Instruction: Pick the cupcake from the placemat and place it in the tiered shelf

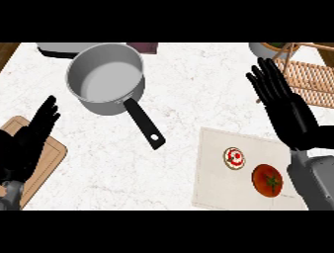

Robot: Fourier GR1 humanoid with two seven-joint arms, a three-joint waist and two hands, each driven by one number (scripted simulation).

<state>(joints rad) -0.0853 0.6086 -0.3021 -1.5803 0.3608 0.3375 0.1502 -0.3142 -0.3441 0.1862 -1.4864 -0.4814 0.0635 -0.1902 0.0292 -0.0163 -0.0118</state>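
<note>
A small cupcake [234,157] with white icing and a red topping sits on the pale placemat [214,188] at the lower right. Beside it on the mat lies a red tomato [268,180]. The wooden tiered shelf [317,81] stands at the upper right edge of the counter. My right hand [286,111] is open with straight fingers, raised between the shelf and the placemat, above and to the right of the cupcake. My left hand [20,143] is open at the lower left, over a wooden cutting board.
A grey saucepan [108,79] with a black handle [144,123] pointing toward the placemat stands at the upper middle. A wooden cutting board [46,163] lies at the lower left. A grey object [61,48] and a dark one [144,47] sit at the back edge.
</note>
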